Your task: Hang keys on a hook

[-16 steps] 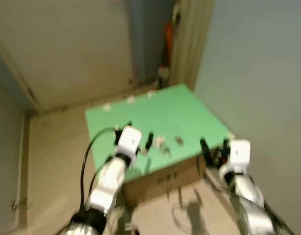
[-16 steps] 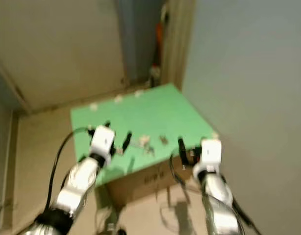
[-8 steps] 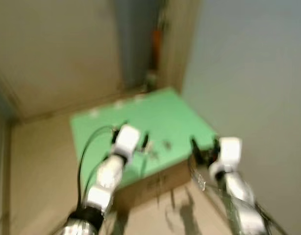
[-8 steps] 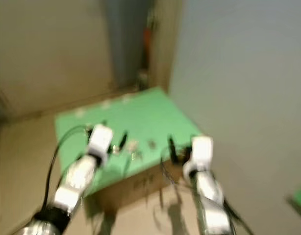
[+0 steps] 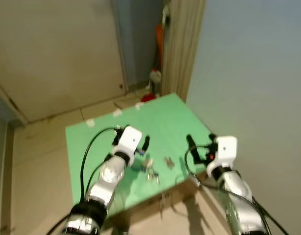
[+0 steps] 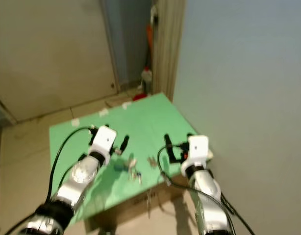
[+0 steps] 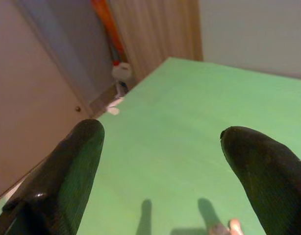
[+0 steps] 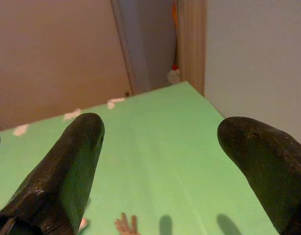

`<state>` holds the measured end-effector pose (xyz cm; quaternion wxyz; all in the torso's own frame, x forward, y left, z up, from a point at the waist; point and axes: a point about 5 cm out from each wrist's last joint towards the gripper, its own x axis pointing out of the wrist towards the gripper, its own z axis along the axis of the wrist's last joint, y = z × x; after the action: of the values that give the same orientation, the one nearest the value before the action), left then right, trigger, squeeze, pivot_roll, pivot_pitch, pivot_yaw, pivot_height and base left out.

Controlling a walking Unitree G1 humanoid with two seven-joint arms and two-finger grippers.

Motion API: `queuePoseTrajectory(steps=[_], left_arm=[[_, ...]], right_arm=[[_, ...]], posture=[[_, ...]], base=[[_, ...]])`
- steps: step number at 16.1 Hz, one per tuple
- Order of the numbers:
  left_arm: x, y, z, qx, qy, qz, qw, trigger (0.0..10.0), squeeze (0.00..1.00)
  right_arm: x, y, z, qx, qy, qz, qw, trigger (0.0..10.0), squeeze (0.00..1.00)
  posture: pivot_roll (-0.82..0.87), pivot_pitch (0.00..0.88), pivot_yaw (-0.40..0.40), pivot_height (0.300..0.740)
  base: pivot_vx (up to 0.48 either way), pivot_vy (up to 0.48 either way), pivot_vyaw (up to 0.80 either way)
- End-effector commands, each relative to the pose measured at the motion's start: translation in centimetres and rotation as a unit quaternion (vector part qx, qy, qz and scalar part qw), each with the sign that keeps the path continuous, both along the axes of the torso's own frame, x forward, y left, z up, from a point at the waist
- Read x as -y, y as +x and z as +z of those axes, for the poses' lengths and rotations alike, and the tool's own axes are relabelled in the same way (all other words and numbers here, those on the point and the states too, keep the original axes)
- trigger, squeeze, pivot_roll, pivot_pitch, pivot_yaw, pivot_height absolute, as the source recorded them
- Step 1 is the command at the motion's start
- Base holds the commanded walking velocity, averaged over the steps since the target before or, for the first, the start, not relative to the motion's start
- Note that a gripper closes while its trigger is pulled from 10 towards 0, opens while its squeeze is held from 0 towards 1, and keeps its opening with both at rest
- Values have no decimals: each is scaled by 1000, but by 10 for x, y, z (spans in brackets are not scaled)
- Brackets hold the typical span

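Note:
A small bunch of metal keys [image 5: 150, 170] lies on the green top [image 5: 163, 115] of a cardboard box, with a second small metal piece [image 5: 168, 161] just to its right. My left gripper [image 5: 138, 140] hovers open over the green top, just behind and left of the keys. My right gripper [image 5: 200, 141] is open above the box's near right corner, to the right of the keys. Between its fingers in the right wrist view [image 8: 160, 147] lies bare green surface, with a bit of the keys [image 8: 124, 224] at the lower edge.
A pale wall [image 5: 253, 73] rises close on the right. A closed door [image 5: 57, 54] and a wooden frame [image 5: 182, 44] stand behind the box. An orange-handled tool and a white bottle [image 5: 155, 75] sit in the corner. Tiled floor [image 5: 37, 161] lies to the left.
The whole picture has shifted and sharpened as the camera moved. My left gripper has shifted a little over the green top, while the right has barely moved. Both grippers stay open and the keys lie where they were.

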<state>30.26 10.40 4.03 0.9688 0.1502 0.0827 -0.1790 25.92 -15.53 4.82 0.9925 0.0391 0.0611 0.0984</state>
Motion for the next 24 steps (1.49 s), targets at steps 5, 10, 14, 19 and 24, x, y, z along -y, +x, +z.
queuePoseTrajectory(steps=[5,10,14,19,24], left_arm=[[23,11,-6,-54,37,-21,998,10000,0],[40,0,-23,-95,75,-21,992,10000,0],[47,-13,-39,-129,108,-4,986,10000,0],[36,-21,-52,-163,138,34,976,10000,0],[36,-34,-64,-206,116,56,970,10000,0]], right_arm=[[26,-16,0,-17,-32,-13,999,10000,0],[37,-27,6,-21,-41,-21,999,10000,0],[48,-41,9,-31,-55,-20,998,10000,0],[52,-48,6,-51,-54,-28,997,10000,0],[47,-48,3,-61,-53,-17,997,10000,0]], posture=[[-181,86,-14,740],[-241,105,-15,740],[-301,116,-23,740],[-301,106,-15,740],[-292,111,-23,740]], base=[[0,0,0],[0,0,0],[0,0,0],[0,0,0],[0,0,0]])
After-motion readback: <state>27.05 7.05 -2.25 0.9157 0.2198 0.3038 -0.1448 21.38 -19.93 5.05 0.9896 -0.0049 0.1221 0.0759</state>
